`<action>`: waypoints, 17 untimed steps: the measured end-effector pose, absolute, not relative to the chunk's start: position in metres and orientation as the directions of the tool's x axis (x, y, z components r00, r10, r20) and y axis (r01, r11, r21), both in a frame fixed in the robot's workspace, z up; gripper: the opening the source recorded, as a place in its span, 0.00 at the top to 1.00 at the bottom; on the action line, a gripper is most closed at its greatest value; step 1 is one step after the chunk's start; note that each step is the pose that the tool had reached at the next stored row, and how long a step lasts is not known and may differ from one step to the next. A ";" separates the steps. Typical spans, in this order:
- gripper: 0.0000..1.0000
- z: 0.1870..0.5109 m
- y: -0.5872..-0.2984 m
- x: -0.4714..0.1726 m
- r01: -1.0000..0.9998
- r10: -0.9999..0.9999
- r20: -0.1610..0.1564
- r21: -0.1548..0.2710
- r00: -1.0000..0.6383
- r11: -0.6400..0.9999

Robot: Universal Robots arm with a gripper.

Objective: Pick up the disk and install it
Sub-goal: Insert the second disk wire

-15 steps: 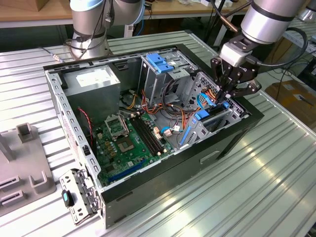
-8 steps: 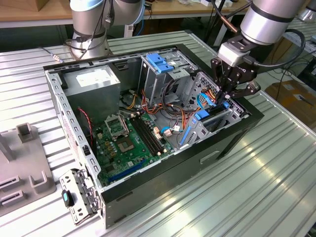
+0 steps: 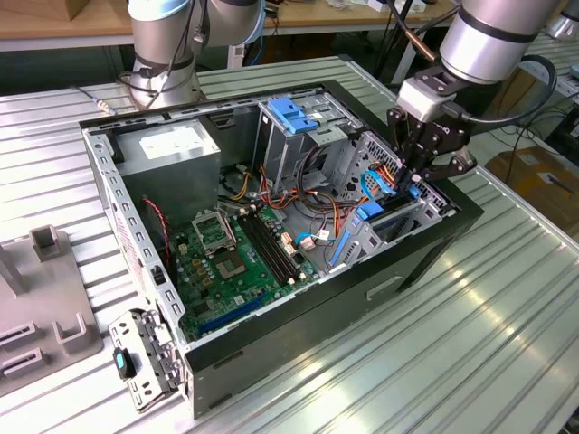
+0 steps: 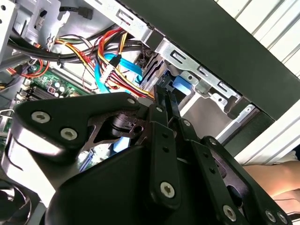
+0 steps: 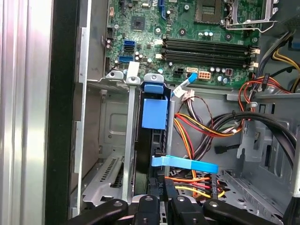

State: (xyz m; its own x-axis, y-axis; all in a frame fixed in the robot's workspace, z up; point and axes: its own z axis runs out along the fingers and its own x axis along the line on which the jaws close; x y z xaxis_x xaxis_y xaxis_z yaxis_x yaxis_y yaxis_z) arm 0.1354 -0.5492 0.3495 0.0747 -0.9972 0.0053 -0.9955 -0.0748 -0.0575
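The disk (image 3: 369, 215) stands on edge in the metal drive cage at the front corner of the open computer case, on the exterior view's right. Its dark body and bright blue carrier (image 5: 153, 112) run away from the camera in the first wrist view, with a blue end tab (image 5: 153, 87) at the far end. My gripper (image 3: 412, 185) hangs straight above the cage. Its two fingertips (image 5: 157, 186) sit close together, shut, at the disk's near end. In the second wrist view the gripper (image 4: 165, 96) tips rest beside a blue tab (image 4: 182, 84) of the carrier.
A flat blue cable (image 5: 185, 164) and red, yellow and orange wires (image 5: 197, 126) cross beside the cage. The motherboard (image 3: 231, 258), the grey box with a white label (image 3: 172, 149) and a ridged blue latch (image 3: 294, 113) lie further in. Grey fixtures (image 3: 36, 307) stand outside the case.
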 end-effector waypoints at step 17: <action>0.83 0.346 -0.551 0.135 -0.996 -0.998 0.005 -0.057 0.068 -0.068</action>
State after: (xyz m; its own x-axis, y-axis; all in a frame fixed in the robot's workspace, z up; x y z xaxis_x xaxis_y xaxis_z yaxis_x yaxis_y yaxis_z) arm 0.1347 -0.5510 0.3457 0.0677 -0.9977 0.0055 -0.9960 -0.0679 -0.0574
